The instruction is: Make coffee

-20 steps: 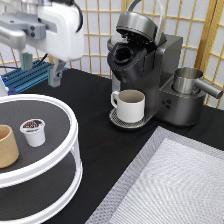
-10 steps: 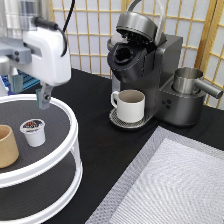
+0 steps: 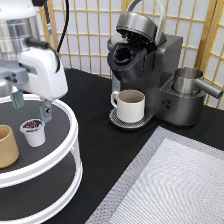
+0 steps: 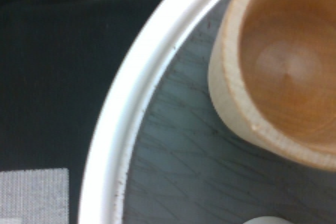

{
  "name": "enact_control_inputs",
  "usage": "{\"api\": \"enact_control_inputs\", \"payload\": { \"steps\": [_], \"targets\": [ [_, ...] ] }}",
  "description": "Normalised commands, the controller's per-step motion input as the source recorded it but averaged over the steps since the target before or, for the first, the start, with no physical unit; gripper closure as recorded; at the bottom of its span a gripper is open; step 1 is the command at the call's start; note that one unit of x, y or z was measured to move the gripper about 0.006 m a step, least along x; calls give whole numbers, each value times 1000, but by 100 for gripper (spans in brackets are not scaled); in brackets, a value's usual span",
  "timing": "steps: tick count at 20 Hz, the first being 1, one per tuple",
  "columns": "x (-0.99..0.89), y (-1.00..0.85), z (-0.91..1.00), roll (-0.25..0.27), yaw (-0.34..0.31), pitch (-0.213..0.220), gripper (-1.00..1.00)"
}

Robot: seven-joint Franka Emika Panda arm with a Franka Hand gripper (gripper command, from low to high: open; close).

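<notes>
The coffee pod, small and white with a dark foil top, stands upright on the upper tier of a round white stand. My gripper hangs just above the pod with its two fingers open, one on each side above it, and holds nothing. The coffee machine stands at the exterior view's top centre with its lid raised and its pod chamber open. A cream mug sits on its drip tray. In the wrist view only a sliver of the pod shows.
A tan wooden cup stands on the stand left of the pod; it fills the wrist view beside the stand's white rim. A steel pitcher sits right of the machine. A grey mat lies at the bottom right.
My gripper has come down and toward the exterior view's bottom, from above the stand's far edge to just over the pod. The pod, cup and mug have not moved.
</notes>
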Motion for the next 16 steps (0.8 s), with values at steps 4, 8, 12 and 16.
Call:
{"api": "enact_control_inputs", "payload": {
  "steps": [4,8,12,16],
  "targets": [
    [-59,-278,-237,162,0,-6,-100],
    [75,-129,-43,103,-10,0,-100],
    [166,-3,-4,58,-22,23,-100],
    [94,0,-84,55,-30,29,-100]
  ]
}}
